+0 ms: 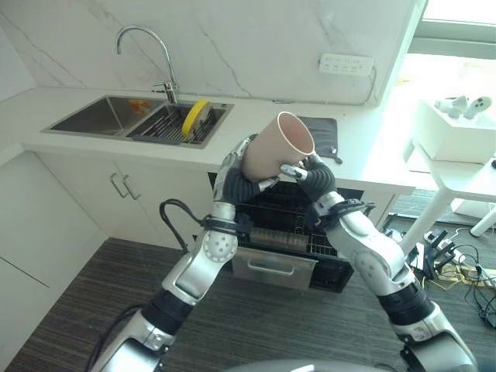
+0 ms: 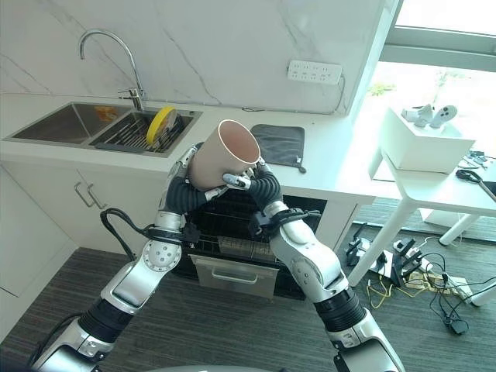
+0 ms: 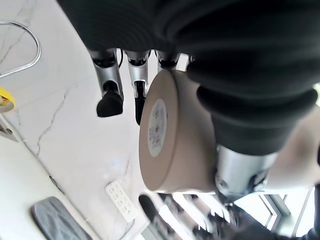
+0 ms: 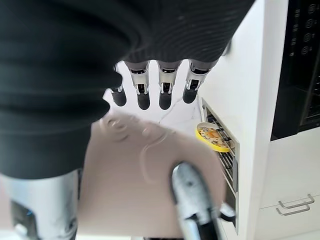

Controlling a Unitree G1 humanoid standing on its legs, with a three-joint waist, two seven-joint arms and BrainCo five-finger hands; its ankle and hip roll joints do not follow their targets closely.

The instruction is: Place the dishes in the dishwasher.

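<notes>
Left eye view: left hand (image 1: 235, 180) clasps raised cup, right hand (image 1: 314, 175) open beside it.

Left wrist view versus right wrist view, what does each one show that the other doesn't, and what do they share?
The left wrist view alone shows the cup's base with its round sticker, the tap, the wall socket and the grey mat. The right wrist view alone shows the cabinet handle and the sink rack from the side. Both show the beige cup held close and the yellow plate in the sink, each past its own robot hand, left and right.
</notes>
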